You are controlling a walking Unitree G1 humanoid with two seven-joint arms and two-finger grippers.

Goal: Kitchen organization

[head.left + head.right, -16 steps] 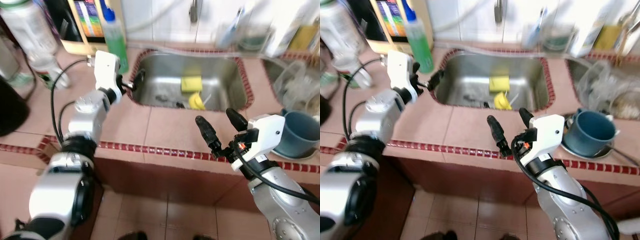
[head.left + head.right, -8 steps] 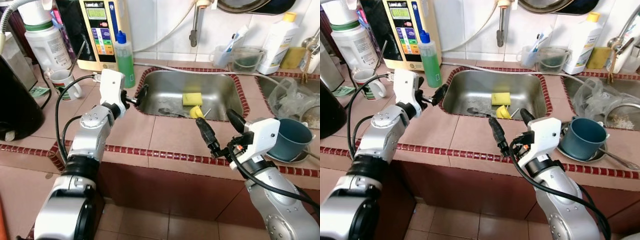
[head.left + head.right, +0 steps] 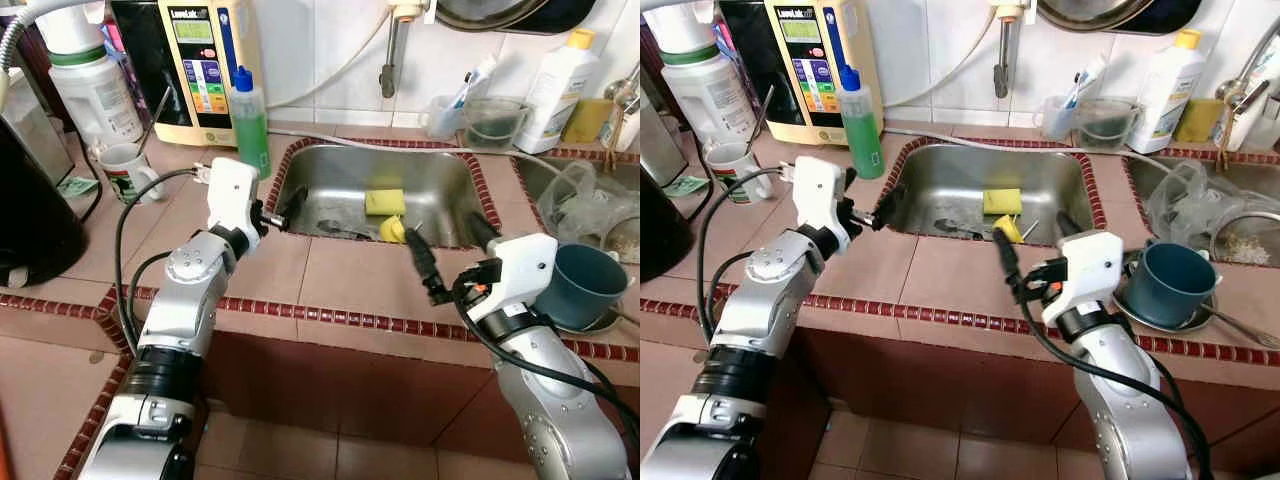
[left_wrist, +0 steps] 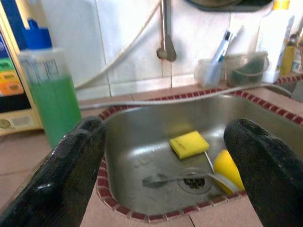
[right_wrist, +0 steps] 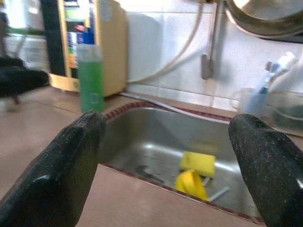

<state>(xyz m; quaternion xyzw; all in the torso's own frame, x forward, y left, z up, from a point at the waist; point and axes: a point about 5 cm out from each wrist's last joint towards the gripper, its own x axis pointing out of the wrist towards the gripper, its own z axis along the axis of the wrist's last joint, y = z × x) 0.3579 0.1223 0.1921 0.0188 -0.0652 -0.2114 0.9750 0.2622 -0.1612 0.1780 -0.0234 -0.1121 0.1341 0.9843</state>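
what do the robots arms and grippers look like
Both arms are silver metal with rounded joints and black rings between the segments. Each wrist ends in a white boxy housing, and a black cable loops along the outside of each arm. The left gripper and right gripper each have two long, matte black fingers with rounded tips. A small orange-red spot shows beside the right wrist housing.

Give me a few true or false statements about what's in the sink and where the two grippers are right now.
1. A yellow sponge lies in the sink. True.
2. The left gripper holds the green bottle. False: it is open and empty at the sink's left rim.
3. The right gripper is open above the sink's near edge. True.
4. The blue cup sits inside the sink. False: it stands on the counter to the right.
5. A spoon lies by the drain. True.
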